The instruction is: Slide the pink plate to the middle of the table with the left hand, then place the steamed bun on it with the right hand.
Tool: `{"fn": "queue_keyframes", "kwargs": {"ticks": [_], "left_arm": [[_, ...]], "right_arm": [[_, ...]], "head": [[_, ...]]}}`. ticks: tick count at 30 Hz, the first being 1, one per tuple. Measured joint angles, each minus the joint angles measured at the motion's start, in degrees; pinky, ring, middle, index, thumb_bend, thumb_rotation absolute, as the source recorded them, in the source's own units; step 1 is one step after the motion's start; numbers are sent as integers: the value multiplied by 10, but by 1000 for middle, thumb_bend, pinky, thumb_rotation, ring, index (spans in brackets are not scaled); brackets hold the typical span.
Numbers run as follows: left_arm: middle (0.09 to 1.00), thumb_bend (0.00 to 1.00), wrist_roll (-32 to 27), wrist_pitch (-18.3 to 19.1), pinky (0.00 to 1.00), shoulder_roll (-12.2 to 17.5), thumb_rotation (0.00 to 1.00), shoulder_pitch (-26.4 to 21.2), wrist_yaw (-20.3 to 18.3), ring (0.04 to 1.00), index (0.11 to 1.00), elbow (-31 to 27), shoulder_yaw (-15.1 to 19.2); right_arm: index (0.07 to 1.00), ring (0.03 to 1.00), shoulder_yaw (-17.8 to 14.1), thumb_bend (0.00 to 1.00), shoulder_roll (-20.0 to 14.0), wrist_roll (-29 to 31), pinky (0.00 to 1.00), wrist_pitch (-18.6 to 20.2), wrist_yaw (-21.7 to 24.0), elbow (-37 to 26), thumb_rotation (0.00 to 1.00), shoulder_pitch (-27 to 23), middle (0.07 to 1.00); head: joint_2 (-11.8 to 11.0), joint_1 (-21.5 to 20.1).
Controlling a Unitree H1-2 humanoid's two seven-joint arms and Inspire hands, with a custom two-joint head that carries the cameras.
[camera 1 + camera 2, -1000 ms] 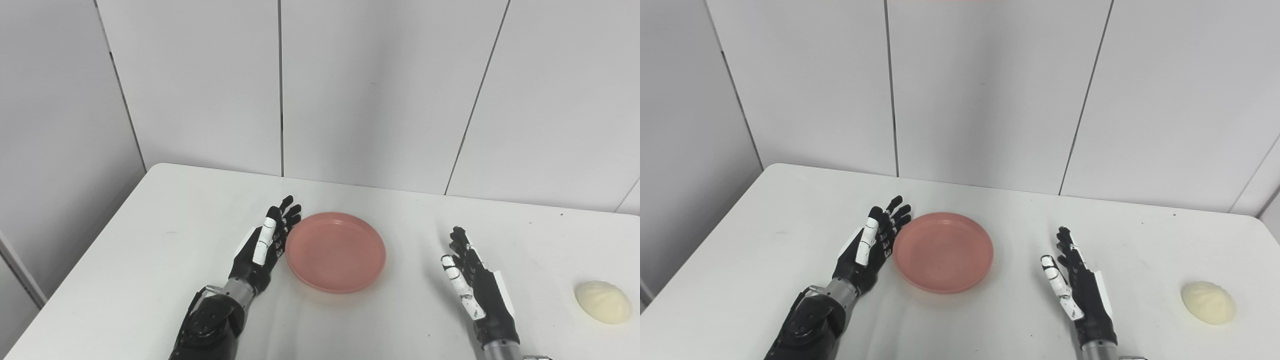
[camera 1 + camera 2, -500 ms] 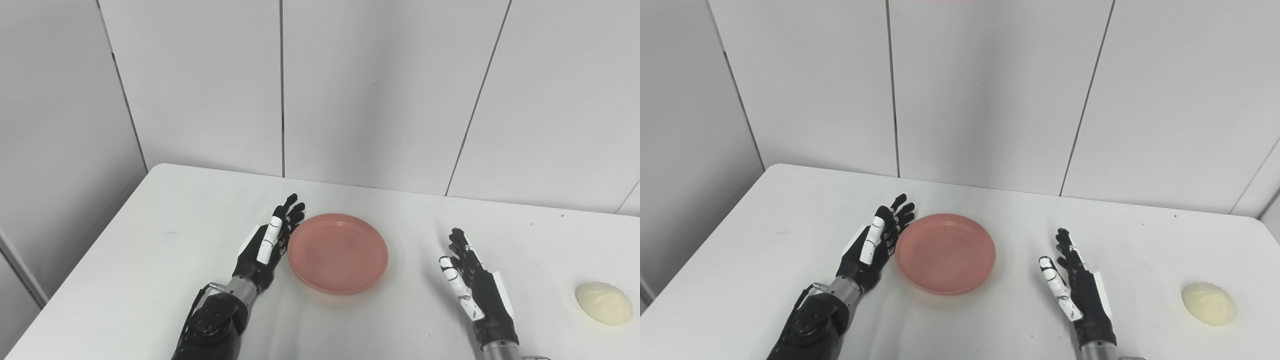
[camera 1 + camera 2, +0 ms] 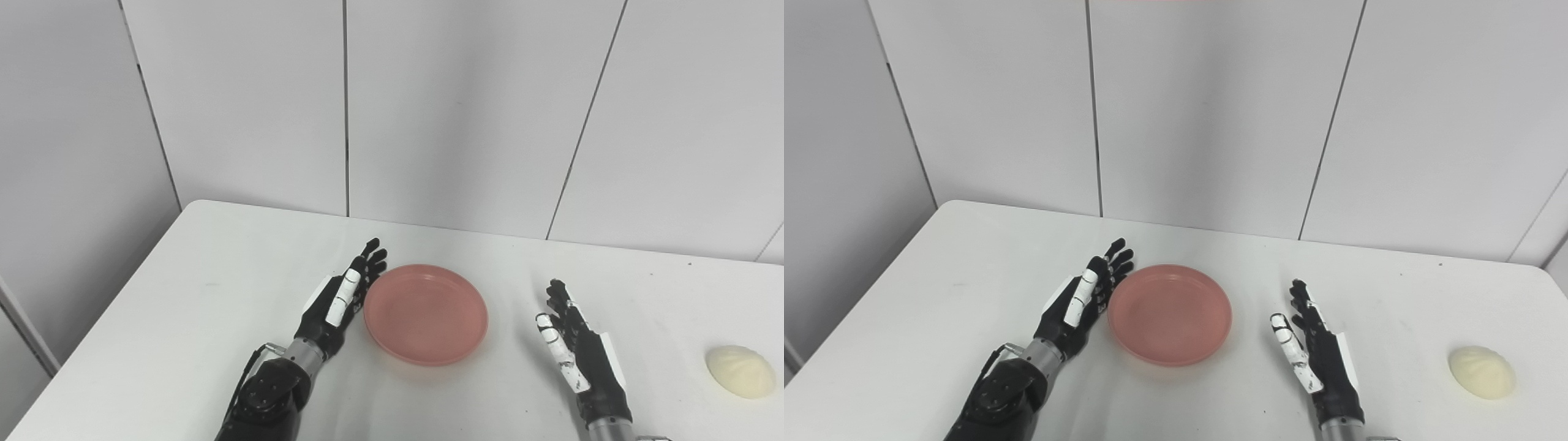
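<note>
In the left eye view, my left robot hand lies edge-on with its fingers stretched out and apart, holding nothing, its palm side touching the left rim of the pink plate. The plate sits flat on the white tabletop, near the middle. My right robot hand is spread too, empty, standing apart from the plate's right side.

In the right eye view, the steamed bun rests on the tabletop near the right edge, well apart from my right robot hand and from the plate.
</note>
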Motion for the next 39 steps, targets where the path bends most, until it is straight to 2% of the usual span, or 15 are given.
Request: {"fn": "queue_keyframes", "kwargs": {"ticks": [15,24,27,34,39], "left_arm": [[960,756,10,-26,957,-4,1000,-1,-16,952,964,9,-18],[949,749,19,-30,929,-4,1000,-1,-20,940,952,10,-22],[945,752,19,-31,927,-4,1000,-1,-23,937,947,12,-22],[949,761,20,-33,925,-4,1000,-1,-26,937,954,14,-22],[964,723,27,-34,939,-5,1000,-2,-25,952,968,14,-23]], "right_arm": [[941,931,2,514,4,-2,910,10,-5,-4,836,3,931],[936,934,4,542,4,-12,915,10,-9,-4,843,3,931],[940,933,4,518,4,-7,901,10,-9,-3,862,3,933],[936,929,5,531,4,-12,901,10,-15,-2,861,2,929],[936,932,4,523,6,-4,911,10,-15,-2,849,2,930]], "head": [[1,-6],[2,-16],[2,-18],[2,-18],[2,-19]]}}
